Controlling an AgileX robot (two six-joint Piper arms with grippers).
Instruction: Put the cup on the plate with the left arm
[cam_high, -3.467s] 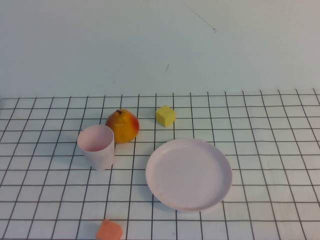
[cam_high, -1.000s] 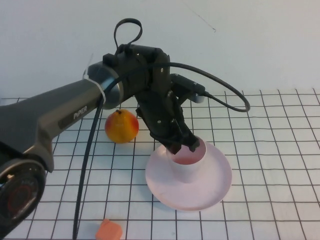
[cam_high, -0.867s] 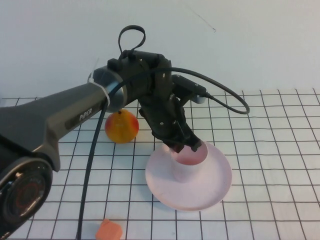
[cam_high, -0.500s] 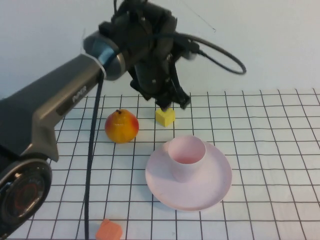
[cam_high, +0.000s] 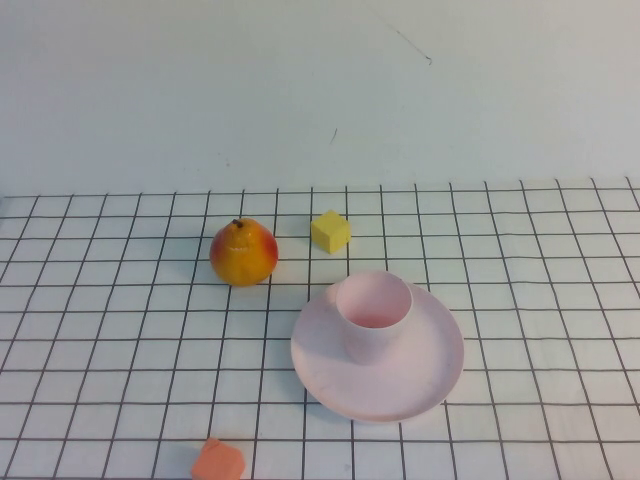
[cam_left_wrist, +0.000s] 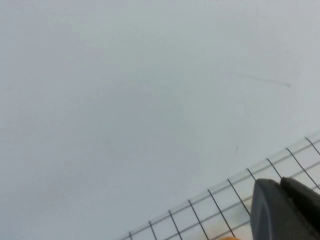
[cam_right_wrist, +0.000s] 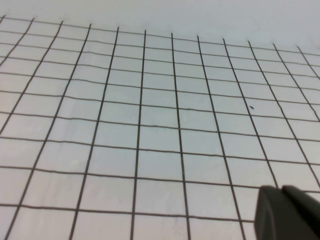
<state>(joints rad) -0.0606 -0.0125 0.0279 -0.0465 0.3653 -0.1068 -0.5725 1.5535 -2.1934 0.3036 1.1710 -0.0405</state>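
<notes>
The pale pink cup (cam_high: 374, 315) stands upright on the pale pink plate (cam_high: 430, 372), a little left of and behind the plate's middle. Neither arm shows in the high view. My left gripper (cam_left_wrist: 280, 186) shows only in the left wrist view, its two dark fingers pressed together and empty, facing the white wall and the far edge of the grid cloth, away from the cup. My right gripper (cam_right_wrist: 281, 192) shows only in the right wrist view, shut and empty over bare grid cloth.
A yellow-red pear (cam_high: 243, 253) sits left of the plate, behind it. A yellow cube (cam_high: 330, 231) lies behind the plate. An orange piece (cam_high: 219, 461) lies at the front edge. The white wall rises behind the grid cloth.
The left arm let go of the cup on the plate, rose and drew back to the left, out of the high view. The cup stays on the plate.
</notes>
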